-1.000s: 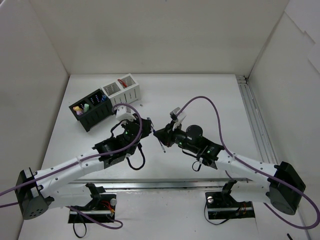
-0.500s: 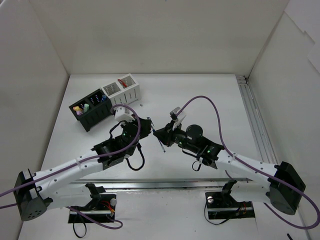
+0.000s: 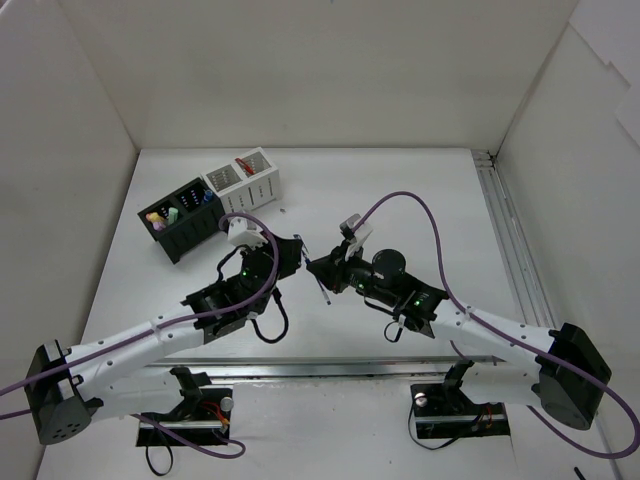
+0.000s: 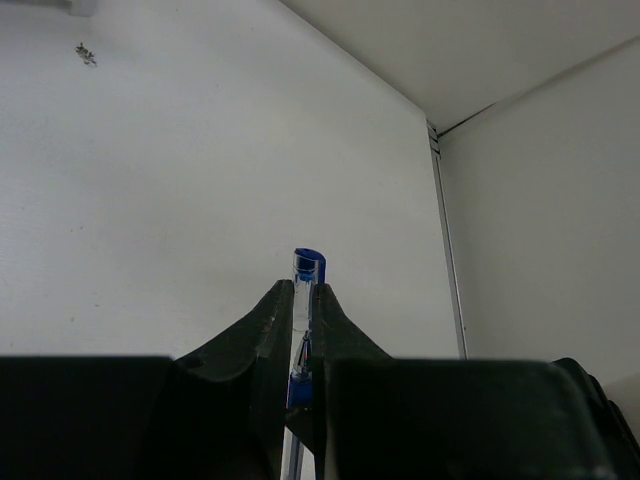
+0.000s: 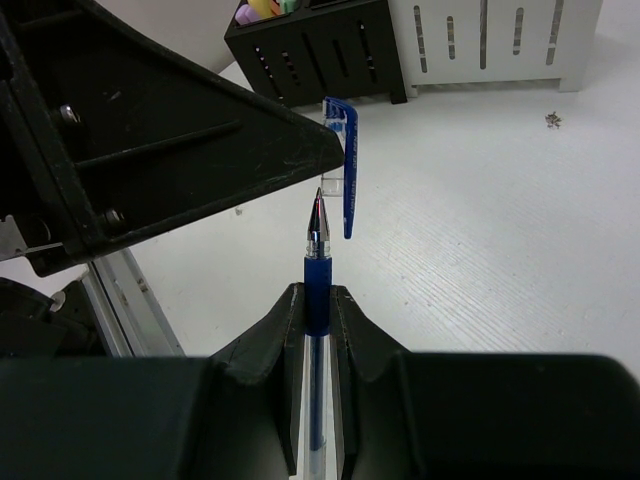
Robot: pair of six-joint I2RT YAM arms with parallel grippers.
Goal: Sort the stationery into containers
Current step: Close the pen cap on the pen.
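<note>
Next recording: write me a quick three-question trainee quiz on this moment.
1. True or false: the right hand is shut on a blue pen with its tip bare.
2. What does the left hand pinch? A) an eraser B) a blue pen cap C) a yellow highlighter
3. Fill in: the highlighters stand in the ___ organiser.
Key: 1 true; 2 B; 3 black organiser.
</note>
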